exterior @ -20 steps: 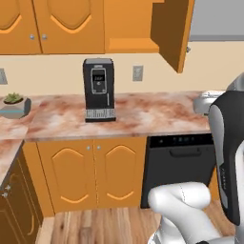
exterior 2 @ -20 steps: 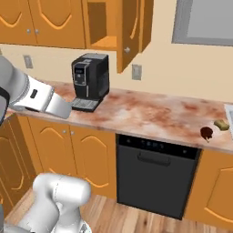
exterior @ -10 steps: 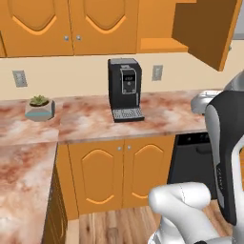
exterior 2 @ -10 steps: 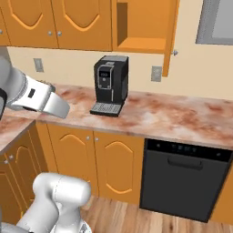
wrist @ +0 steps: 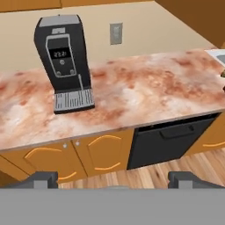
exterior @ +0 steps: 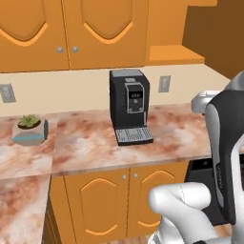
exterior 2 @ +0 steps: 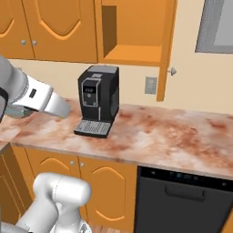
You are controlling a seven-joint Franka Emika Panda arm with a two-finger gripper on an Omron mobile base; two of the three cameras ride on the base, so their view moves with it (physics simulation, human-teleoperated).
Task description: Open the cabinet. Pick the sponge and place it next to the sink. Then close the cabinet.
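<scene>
The cabinet hangs open above the counter, and its orange shelf looks bare. Its door stands edge-on toward me, with the round silver knob low on it. From the other side the cabinet sits at the upper right, the door swung out. My gripper is open, its fingertips wide apart with nothing between them, hovering in front of the counter. A pale corner of the sink peeks in at the right edge of the hand view. The sponge's edge just shows there too.
A black coffee machine stands on the marble counter below the cabinet. A small potted plant sits at the counter's left. A black dishwasher is under the counter. Closed two-knob wall doors hang to the left.
The whole picture has shifted: the base has driven left and closer, so the coffee machine and cabinet look larger and the sink end has slid out of the base views. The gripper stays open.
</scene>
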